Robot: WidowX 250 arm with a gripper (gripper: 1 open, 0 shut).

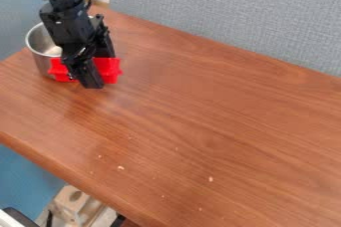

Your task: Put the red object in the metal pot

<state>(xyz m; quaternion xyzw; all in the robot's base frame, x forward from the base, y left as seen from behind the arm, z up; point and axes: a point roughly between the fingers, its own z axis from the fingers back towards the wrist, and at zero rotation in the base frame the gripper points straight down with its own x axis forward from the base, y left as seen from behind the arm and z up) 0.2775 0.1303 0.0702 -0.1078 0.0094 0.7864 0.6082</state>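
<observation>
The black gripper (88, 75) points almost straight down just in front of the metal pot (42, 44), at the far left corner of the wooden table (200, 121). Its jaws are clamped on the red object (70, 69), a bright red block that shows on both sides of the fingers, one end reaching toward the pot's near wall and the other sticking out to the right. The block sits low, level with the pot's lower wall and close to the tabletop; whether it touches the wood cannot be told from this view.

As for progress, the grasp looks done and the block is already right beside the pot, touching or nearly touching its side. It is not inside, though: the pot's open mouth shows behind the arm with nothing red in it. What is left, by my reading, is to raise the block above the rim, bring it over the opening, and let go.
</observation>
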